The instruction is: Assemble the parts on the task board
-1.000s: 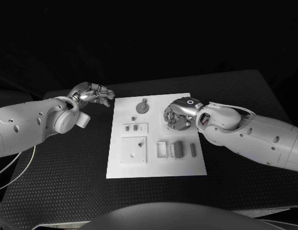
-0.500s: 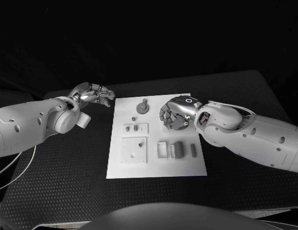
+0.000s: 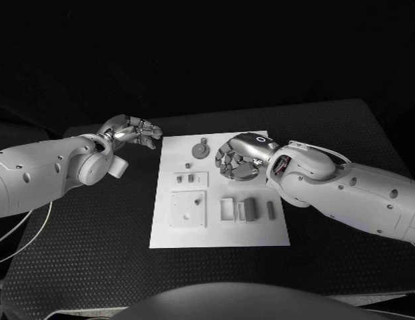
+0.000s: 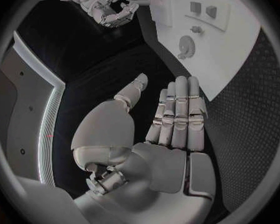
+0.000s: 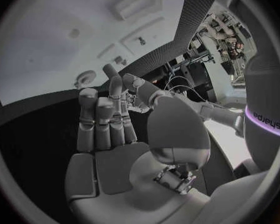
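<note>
Head view shows my right hand (image 3: 235,159) hovering over the far right part of the board (image 3: 219,230), fingers curled loosely with a small rod held between the fingertips; whether it touches the board I cannot tell. My left hand (image 3: 131,131) hangs above the counter (image 3: 83,247) just beside the board's far left corner, fingers apart and holding nothing. From the left wrist, those fingers (image 4: 177,109) lie straight and side by side, the thumb apart.

The board lies flat in the middle of the counter. A round part with a stem (image 3: 200,150) sits near its far edge, between my two hands. Nearer to me is a small plate with two small blocks on it, and below it a larger square plate (image 3: 187,207). To the right of that, a few upright blocks (image 3: 246,208) stand side by side. From the right wrist, my fingers (image 5: 105,119) point toward the board, spread slightly.
</note>
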`<act>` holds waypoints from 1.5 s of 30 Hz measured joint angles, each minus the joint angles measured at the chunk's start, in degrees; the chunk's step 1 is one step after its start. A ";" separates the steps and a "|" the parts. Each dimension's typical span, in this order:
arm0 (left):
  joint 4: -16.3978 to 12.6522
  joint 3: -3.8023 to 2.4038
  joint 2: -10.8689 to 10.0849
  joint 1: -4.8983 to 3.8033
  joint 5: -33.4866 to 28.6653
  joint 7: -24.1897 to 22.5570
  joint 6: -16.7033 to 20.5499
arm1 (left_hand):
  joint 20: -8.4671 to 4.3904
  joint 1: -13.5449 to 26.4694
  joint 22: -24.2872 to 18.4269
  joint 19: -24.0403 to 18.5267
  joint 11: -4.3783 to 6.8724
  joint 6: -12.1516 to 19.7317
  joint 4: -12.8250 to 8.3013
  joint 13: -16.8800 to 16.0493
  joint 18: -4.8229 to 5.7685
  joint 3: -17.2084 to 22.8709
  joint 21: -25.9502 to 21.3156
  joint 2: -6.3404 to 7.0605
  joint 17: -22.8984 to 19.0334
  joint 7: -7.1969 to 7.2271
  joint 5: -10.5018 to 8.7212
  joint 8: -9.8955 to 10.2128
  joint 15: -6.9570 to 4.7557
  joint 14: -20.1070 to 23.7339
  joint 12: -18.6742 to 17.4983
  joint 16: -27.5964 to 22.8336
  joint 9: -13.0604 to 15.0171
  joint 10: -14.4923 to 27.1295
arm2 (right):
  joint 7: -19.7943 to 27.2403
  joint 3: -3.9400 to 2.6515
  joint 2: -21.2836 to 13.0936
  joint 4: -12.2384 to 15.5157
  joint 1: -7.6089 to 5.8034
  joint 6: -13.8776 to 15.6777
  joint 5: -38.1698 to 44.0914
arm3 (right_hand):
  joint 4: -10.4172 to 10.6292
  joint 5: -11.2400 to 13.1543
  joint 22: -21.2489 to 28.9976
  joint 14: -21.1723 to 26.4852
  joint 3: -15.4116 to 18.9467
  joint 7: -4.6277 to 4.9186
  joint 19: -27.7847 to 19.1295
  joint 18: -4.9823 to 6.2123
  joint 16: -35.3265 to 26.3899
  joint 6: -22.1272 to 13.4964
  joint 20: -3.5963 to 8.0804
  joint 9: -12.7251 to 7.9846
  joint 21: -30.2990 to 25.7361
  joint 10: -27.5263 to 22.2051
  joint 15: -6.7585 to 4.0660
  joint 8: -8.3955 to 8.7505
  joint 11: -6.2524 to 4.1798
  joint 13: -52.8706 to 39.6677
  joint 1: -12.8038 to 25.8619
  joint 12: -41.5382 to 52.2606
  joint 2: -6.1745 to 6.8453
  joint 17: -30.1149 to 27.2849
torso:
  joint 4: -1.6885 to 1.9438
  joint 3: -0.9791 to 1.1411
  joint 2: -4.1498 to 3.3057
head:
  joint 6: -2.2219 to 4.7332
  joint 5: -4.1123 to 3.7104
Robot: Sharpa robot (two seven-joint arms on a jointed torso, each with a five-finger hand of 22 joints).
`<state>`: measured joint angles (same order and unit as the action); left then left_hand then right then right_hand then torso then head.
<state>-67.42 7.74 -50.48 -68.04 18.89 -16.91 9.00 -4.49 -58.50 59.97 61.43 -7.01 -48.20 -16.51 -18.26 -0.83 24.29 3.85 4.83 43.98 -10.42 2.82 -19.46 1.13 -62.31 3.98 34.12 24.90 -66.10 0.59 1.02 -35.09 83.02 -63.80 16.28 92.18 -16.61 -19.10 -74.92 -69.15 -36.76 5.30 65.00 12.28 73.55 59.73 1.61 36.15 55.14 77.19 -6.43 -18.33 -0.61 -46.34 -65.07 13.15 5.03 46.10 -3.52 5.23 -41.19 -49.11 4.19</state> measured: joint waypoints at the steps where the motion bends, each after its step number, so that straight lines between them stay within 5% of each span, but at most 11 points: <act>1: 0.01 0.00 0.00 0.01 0.00 0.01 0.00 | 0.00 0.00 0.00 0.00 0.00 0.00 0.00 0.00 0.00 0.00 0.00 0.00 0.00 0.00 0.00 0.00 0.00 0.00 0.00 0.00 0.00 0.00 | 0.20 0.00 0.11 0.21 0.00 0.18 -1.18 | 0.00 0.00 0.00 0.00 0.00 0.00 0.00 0.00 0.00 0.00 0.00 0.00 0.00 0.00 0.00 0.00 0.00 0.00 0.07 0.00 -0.07 0.00 | 0.00 0.00 0.01 | -0.02 0.07; 15: 0.57 0.00 0.55 0.00 0.00 0.12 -0.08 | 0.00 0.00 -0.04 0.00 0.00 0.00 0.00 0.04 0.00 0.00 0.00 0.00 0.00 0.00 0.00 0.00 0.00 0.00 0.00 0.00 0.00 0.00 | 1.91 0.26 2.97 1.58 0.32 0.40 -7.43 | 0.00 0.02 0.00 0.01 0.01 0.11 0.00 0.04 0.00 -0.11 -0.02 0.00 0.00 -0.01 0.01 0.00 0.00 0.00 0.21 0.00 -0.21 0.00 | -0.04 -0.05 0.15 | -0.30 1.70; 20: 0.95 0.00 0.87 0.00 0.00 0.14 -0.10 | 0.00 0.00 -0.04 0.00 0.01 0.00 0.00 0.04 0.00 0.00 0.00 0.00 -0.01 0.00 0.00 0.00 0.00 0.00 0.00 0.00 0.01 -0.01 | 2.15 1.24 4.51 0.38 0.95 0.27 -7.69 | -0.01 0.02 0.00 0.02 0.01 0.18 0.00 0.05 0.00 -0.18 -0.02 0.00 0.00 -0.01 0.02 0.00 0.01 -0.10 0.28 -0.30 -0.29 -0.01 | -0.04 -0.08 0.19 | -0.45 2.41; 31: 1.15 0.02 1.12 0.02 0.00 0.15 -0.16 | 0.00 0.00 -0.09 0.00 -0.12 0.00 0.00 0.09 0.00 0.00 0.00 0.00 0.04 0.00 0.00 0.00 0.00 0.00 0.00 0.00 0.01 0.12 | 2.96 2.83 7.61 -2.30 3.41 0.32 -5.41 | -0.02 0.09 0.00 0.09 0.03 0.20 -0.08 0.07 0.00 -0.20 -0.10 0.00 0.00 -0.02 0.09 0.21 0.01 -0.10 0.44 -0.33 -0.45 -0.01 | 0.01 -0.12 0.25 | -0.69 3.36; 45: 1.19 0.02 1.47 0.02 -0.01 0.17 -0.26 | 0.00 0.00 -0.09 0.00 -0.11 0.00 0.00 0.09 0.00 0.00 0.00 0.00 0.03 0.00 0.00 0.00 0.01 0.01 0.00 -0.22 0.01 0.12 | 3.88 3.53 10.90 -4.00 6.56 0.34 -3.01 | -0.02 0.18 0.00 0.12 -0.17 0.28 -0.27 0.09 0.00 -0.28 0.01 0.00 0.00 -0.11 0.12 0.28 0.10 -0.12 0.42 -0.32 -0.44 -0.01 | 0.05 -0.04 0.15 | -0.90 4.41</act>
<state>-66.23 7.76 -49.01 -68.02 18.89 -16.74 8.74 -4.49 -58.50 59.88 61.43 -7.12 -48.20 -16.51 -18.18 -0.83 24.29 3.85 4.83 44.01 -10.42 2.82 -19.47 1.14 -62.30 3.98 33.90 24.91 -65.98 4.47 4.55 -24.19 79.02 -57.24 16.62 89.16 -16.62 -18.92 -74.92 -69.03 -36.93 5.58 64.73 12.37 73.55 59.44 1.63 36.15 55.14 77.08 -6.32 -18.05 -0.51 -46.46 -64.65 12.83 4.59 46.09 -3.46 5.19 -41.04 -50.00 8.60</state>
